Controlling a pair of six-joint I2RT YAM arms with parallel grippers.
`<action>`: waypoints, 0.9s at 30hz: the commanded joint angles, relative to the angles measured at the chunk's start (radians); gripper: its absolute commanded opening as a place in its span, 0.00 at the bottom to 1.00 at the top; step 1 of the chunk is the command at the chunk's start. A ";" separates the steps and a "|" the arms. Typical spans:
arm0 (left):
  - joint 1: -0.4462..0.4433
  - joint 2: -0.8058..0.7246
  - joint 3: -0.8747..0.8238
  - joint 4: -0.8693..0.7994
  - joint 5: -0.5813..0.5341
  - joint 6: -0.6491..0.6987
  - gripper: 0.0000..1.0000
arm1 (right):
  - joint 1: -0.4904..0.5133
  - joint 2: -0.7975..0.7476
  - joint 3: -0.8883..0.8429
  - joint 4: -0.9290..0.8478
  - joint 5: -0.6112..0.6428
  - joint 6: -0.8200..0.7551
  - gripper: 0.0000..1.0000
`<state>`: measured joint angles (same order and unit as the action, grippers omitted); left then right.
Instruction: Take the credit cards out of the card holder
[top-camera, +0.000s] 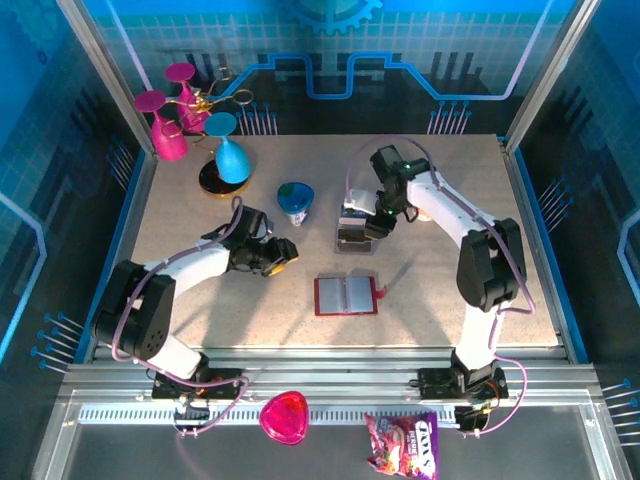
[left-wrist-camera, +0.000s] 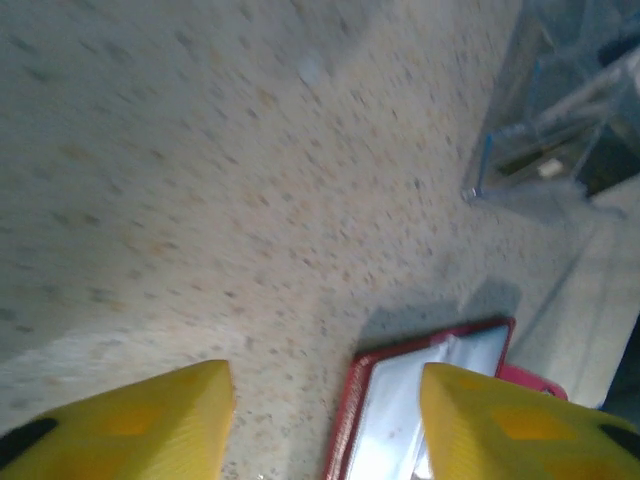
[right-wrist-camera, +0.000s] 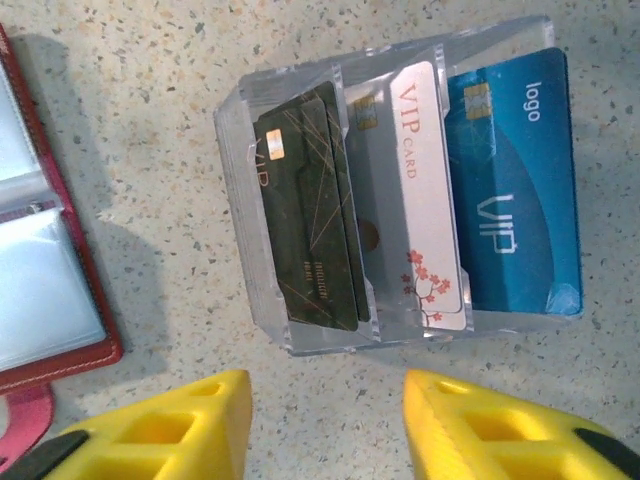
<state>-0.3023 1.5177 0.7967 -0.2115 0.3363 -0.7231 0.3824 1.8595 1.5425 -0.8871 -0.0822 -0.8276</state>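
Dark red and leather-like, the card holder (top-camera: 346, 295) lies opened flat near the middle of the speckled, stone-look desk (top-camera: 260, 320). Its two leaves show pale, glossy see-through pockets, and a little red snap tab (top-camera: 381, 292) sticks out from its right edge. Just beyond it, on the far side, is a clear plastic stand (right-wrist-camera: 330, 340), a boxy tiered rack with rounded edges. Flat rectangular cards lean in its slots. At one end is a matt black card (right-wrist-camera: 305, 220) with thin gold lines and a chip. Next come a greyish card (right-wrist-camera: 362, 190) and a white card (right-wrist-camera: 430, 190) lettered VIP with pink blossoms. At the other end is a glossy blue card (right-wrist-camera: 515, 200) with pale lettering.

The right hand (right-wrist-camera: 325, 410) hangs at this stand, its ribbed yellow fingers (right-wrist-camera: 170, 430) spread apart with only bare desk between them. The left hand (left-wrist-camera: 325, 415) is low over the desk, left of the card holder and a little beyond it. Its wedge-shaped yellow fingers (left-wrist-camera: 140, 425) are likewise parted and grip nothing. The card holder's red rim shows between them, blurred.
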 joint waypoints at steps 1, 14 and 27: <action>0.046 -0.051 0.038 -0.076 -0.115 0.109 0.63 | -0.023 -0.089 -0.118 0.197 0.017 0.115 0.49; 0.128 -0.187 0.034 -0.149 -0.647 0.345 0.99 | -0.123 -0.344 -0.604 0.701 0.231 0.539 1.00; 0.254 -0.251 -0.293 0.458 -0.778 0.632 0.99 | -0.225 -0.436 -1.014 1.387 0.294 0.807 1.00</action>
<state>-0.0963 1.2957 0.5671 0.0185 -0.4686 -0.1715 0.1703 1.4578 0.5751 0.2478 0.1734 -0.0948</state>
